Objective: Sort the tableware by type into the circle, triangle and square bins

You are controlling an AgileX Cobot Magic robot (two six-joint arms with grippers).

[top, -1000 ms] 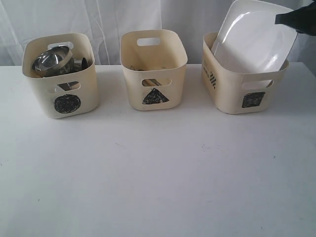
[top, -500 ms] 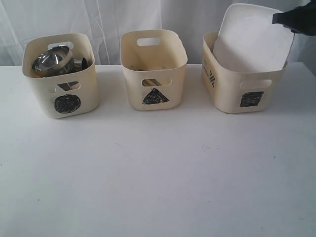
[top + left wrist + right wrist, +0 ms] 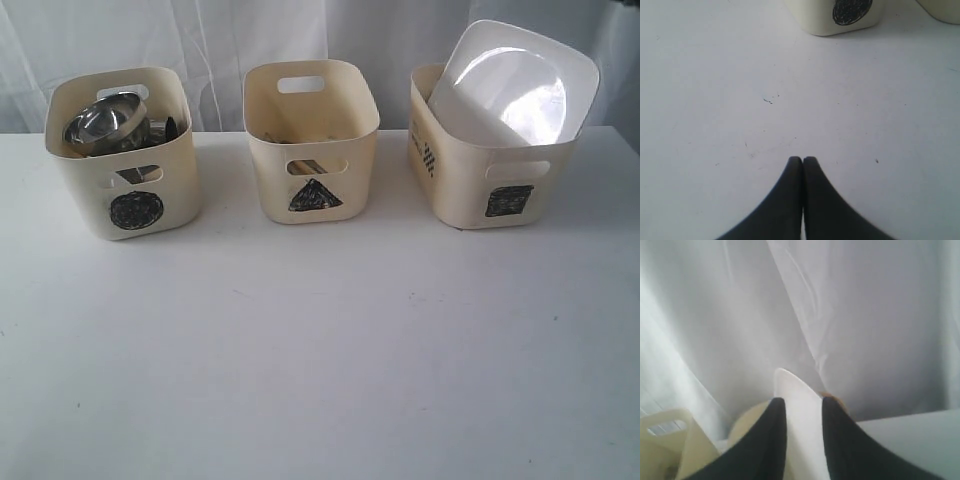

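The large white square plate [image 3: 515, 85] leans tilted in the square bin [image 3: 470, 175], its top corner well above the rim. In the circle bin [image 3: 120, 190] a steel bowl [image 3: 100, 122] lies on other steel pieces. Wooden chopsticks [image 3: 310, 165] show through the handle cutout of the triangle bin [image 3: 310, 120]. In the right wrist view my right gripper [image 3: 802, 402] is open, its fingers apart on either side of the plate's edge [image 3: 795, 385]. My left gripper [image 3: 802, 160] is shut and empty above the bare table, short of the circle bin [image 3: 840, 20]. Only the tip of my right gripper shows in the exterior view.
The three bins stand in a row along the back of the white table [image 3: 320, 350]. A white curtain [image 3: 220, 40] hangs right behind them. A corner of another tub [image 3: 945, 10] shows in the left wrist view.
The right gripper held the plate's upper right corner and has now almost left the exterior view. The plate has tipped back and settled lower in the square bin.
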